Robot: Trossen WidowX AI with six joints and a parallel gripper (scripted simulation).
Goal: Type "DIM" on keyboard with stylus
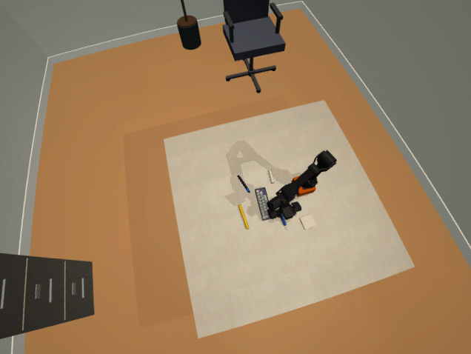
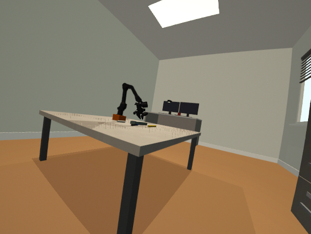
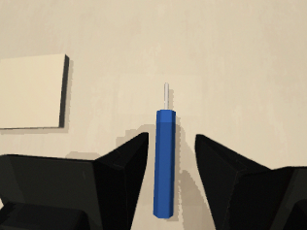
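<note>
The blue stylus [image 3: 164,164] [image 1: 284,220] with a thin pale tip lies on the desk. In the wrist view it points up the picture, between and below my two fingertips, with a gap on each side. My gripper [image 3: 171,140] [image 2: 141,118] is open and empty, above the desk over the stylus. In the exterior view the fingers point down. The keyboard [image 1: 261,203] [image 2: 138,123] lies beside the stylus, partly covered by the arm in the top view. It is out of the wrist view, so its letters cannot be read now.
A pale square block [image 1: 307,221] [image 3: 31,92] lies near the stylus. A yellow bar [image 1: 244,216] [image 2: 151,126] and a black and blue pen [image 1: 244,184] lie on the keyboard's far side from the arm base. A white bar [image 1: 271,176] lies near the orange base [image 1: 306,191].
</note>
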